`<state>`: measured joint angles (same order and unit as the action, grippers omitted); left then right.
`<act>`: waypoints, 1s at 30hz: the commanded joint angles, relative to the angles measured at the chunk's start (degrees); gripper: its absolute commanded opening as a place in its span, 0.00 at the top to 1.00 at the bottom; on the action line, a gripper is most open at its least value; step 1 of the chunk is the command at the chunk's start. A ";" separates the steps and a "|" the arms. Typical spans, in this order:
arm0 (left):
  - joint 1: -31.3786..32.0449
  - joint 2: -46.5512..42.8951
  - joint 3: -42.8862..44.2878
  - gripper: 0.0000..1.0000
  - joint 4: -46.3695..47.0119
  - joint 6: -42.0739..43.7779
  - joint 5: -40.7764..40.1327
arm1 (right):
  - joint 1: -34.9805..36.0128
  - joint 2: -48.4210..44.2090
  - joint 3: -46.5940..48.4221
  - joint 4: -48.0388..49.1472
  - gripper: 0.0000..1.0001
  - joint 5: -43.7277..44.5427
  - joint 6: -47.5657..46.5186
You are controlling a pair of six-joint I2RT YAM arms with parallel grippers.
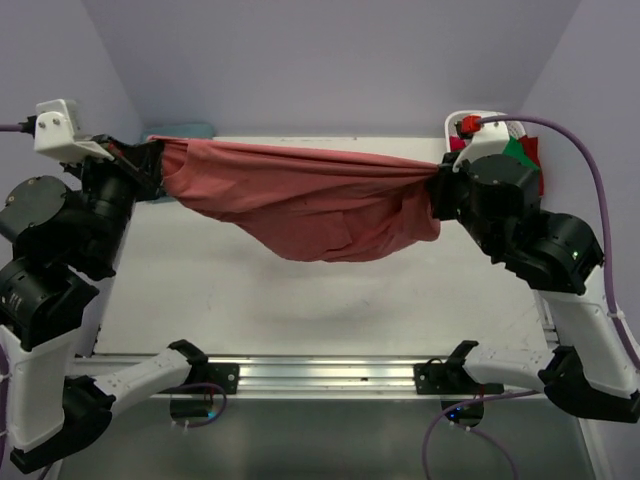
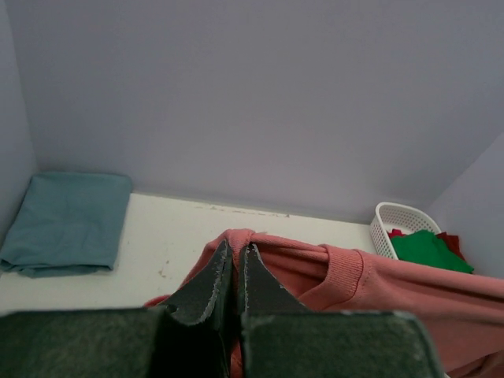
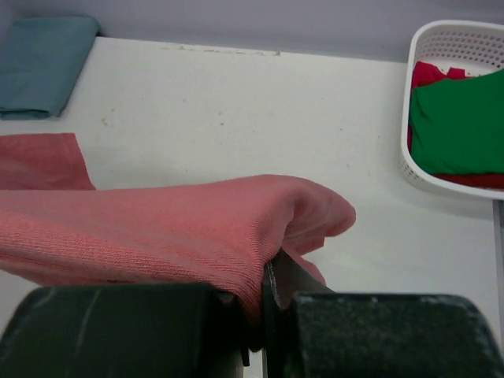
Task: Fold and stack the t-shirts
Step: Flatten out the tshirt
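Note:
A faded brick-red t-shirt (image 1: 310, 205) hangs stretched above the table between both grippers, its middle sagging. My left gripper (image 1: 152, 160) is shut on its left end; in the left wrist view (image 2: 235, 253) the cloth is pinched between the fingers beside the ribbed collar (image 2: 346, 272). My right gripper (image 1: 442, 178) is shut on its right end; in the right wrist view (image 3: 272, 272) the cloth (image 3: 157, 232) drapes over the fingers. A folded teal-blue shirt (image 2: 67, 223) lies at the back left. Green (image 3: 457, 130) and brighter red (image 3: 433, 75) shirts lie in the basket.
The white slotted basket (image 3: 441, 31) stands at the back right corner, behind my right arm (image 1: 500, 125). Lilac walls close the back and sides. The white table (image 1: 300, 300) lies under the hanging shirt, with a metal rail (image 1: 330, 372) at its near edge.

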<state>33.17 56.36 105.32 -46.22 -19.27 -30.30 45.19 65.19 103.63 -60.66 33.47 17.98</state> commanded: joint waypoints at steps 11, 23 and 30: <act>-0.56 6.22 7.17 1.00 -7.04 0.81 -0.64 | -0.45 12.25 14.48 -11.31 1.00 -2.97 -3.12; -0.65 8.77 14.37 1.00 -15.04 -1.73 0.85 | -0.45 15.23 15.18 -18.44 1.00 -10.00 -4.18; -0.65 10.08 2.72 1.00 -6.63 0.45 2.42 | -5.80 19.09 17.12 -13.97 1.00 -9.74 -5.58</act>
<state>32.97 64.01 113.03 -58.15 -20.29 -30.13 42.87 81.82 117.82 -76.47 25.02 15.05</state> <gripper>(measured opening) 0.027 0.036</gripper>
